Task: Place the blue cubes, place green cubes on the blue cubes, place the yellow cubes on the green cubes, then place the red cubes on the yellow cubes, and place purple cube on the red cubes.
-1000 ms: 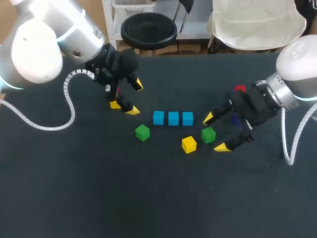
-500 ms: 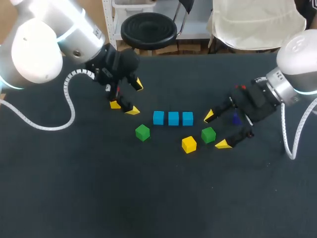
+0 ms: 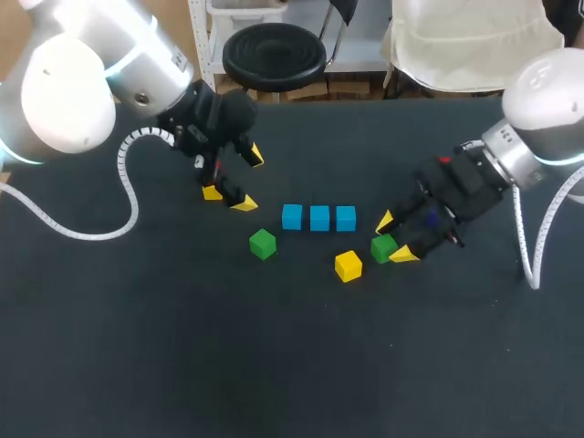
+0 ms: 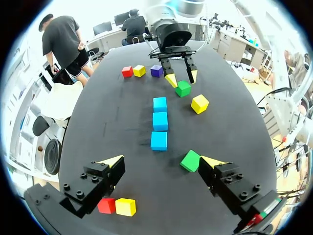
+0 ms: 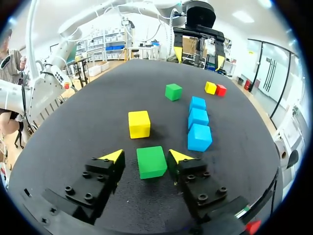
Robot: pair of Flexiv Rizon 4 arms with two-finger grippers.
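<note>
Three blue cubes [image 3: 318,217] lie in a row mid-table. My right gripper [image 3: 394,237] straddles a green cube [image 5: 151,161]. One finger is against the cube and a gap shows at the other, so the gripper is still closing. A yellow cube [image 3: 348,265] lies beside it, and a second green cube [image 3: 263,244] sits left of the blue row. My left gripper [image 3: 250,180] hangs wide open and empty at the back left, over a red cube [image 4: 106,205] and a yellow cube [image 4: 125,206].
Behind my right gripper, a red cube [image 4: 127,71], a yellow cube [image 4: 139,71] and a purple cube [image 4: 156,71] stand in a line. The black table [image 3: 274,365] stretches bare toward the front edge.
My right gripper stayed over the green cube and its fingers narrowed around it. The left arm and the other cubes stayed put.
</note>
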